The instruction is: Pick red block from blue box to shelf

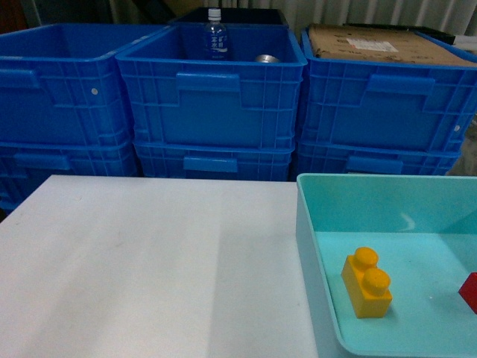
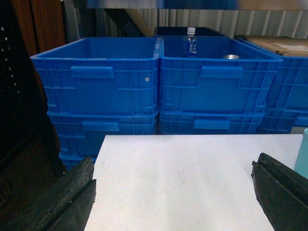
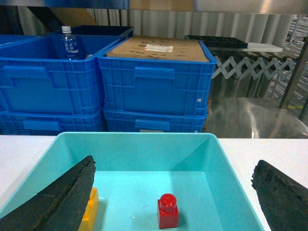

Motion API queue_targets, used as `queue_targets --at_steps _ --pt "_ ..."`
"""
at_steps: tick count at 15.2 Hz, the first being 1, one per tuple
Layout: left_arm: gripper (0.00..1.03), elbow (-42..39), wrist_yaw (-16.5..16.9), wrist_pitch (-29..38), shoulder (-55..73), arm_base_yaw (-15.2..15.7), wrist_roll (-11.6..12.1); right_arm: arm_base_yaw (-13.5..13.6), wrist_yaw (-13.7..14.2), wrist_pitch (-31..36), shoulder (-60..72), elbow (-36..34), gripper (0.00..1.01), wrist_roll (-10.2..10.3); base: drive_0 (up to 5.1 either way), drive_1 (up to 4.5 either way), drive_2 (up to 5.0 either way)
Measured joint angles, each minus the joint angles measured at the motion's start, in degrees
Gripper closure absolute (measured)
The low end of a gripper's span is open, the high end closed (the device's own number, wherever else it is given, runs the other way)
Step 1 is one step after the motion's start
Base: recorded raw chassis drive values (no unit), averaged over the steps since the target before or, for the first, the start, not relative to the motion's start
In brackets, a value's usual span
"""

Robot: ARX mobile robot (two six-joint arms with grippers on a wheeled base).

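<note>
The red block (image 3: pixel 168 211) stands upright on the floor of the blue box (image 3: pixel 134 136), a pale turquoise bin. In the head view only its corner (image 1: pixel 470 292) shows at the right edge, inside the bin (image 1: pixel 304 224). My right gripper (image 3: pixel 173 166) hangs open over the bin, and the block sits between and just beyond its two dark fingers. My left gripper (image 2: pixel 173 163) is open over the bare white table (image 2: pixel 192 168), with nothing between its fingers. A steel tier of the shelf (image 3: pixel 231 6) runs along the top. Neither gripper shows in the head view.
A yellow-orange two-stud block (image 1: pixel 367 283) lies in the bin's left part. Stacked deep blue crates (image 1: pixel 212 97) line the far side of the table (image 1: pixel 149 261). One holds a water bottle (image 1: pixel 215 35), another a cardboard sheet (image 1: pixel 380 45). A folding grille (image 3: pixel 245 67) stands at the right.
</note>
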Motion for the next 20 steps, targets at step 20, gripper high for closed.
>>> queue_targets --at_steps 20 --pt "0.05 0.0 0.0 0.0 0.0 0.0 0.0 0.7 -2.4 13.7 65.5 24.5 0.03 1.8 0.0 0.0 0.0"
